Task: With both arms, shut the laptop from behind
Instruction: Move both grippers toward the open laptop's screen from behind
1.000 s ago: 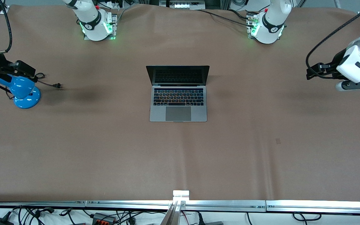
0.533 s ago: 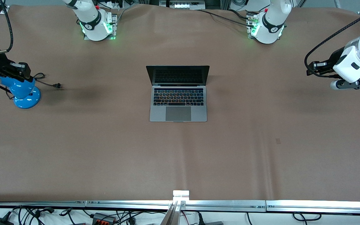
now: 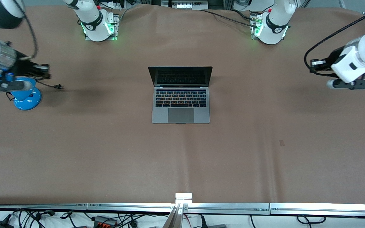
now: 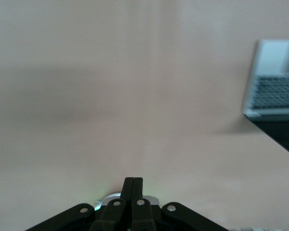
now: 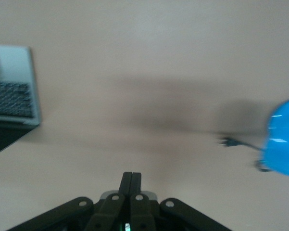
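Observation:
The grey laptop (image 3: pixel 181 95) stands open in the middle of the table, its dark screen upright and its keys lit. It also shows at the edge of the left wrist view (image 4: pixel 274 82) and of the right wrist view (image 5: pixel 12 91). My left gripper (image 3: pixel 313 64) is shut and empty (image 4: pixel 133 183). It hangs over bare table toward the left arm's end, well apart from the laptop. My right gripper (image 3: pixel 45 71) is shut and empty (image 5: pixel 131 177). It hangs over the table beside the blue lamp, toward the right arm's end.
A small blue desk lamp (image 3: pixel 26 96) stands toward the right arm's end, partly under the right arm, and shows in the right wrist view (image 5: pixel 283 137). Its black plug (image 3: pixel 59 86) lies on the brown cloth (image 3: pixel 182 158). The two arm bases (image 3: pixel 98 27) (image 3: pixel 271 28) stand along the table's edge farthest from the front camera.
Both grippers have drifted inward toward the laptop. The right arm has swung over the lamp, and the left hand has moved toward the middle. The laptop has not moved.

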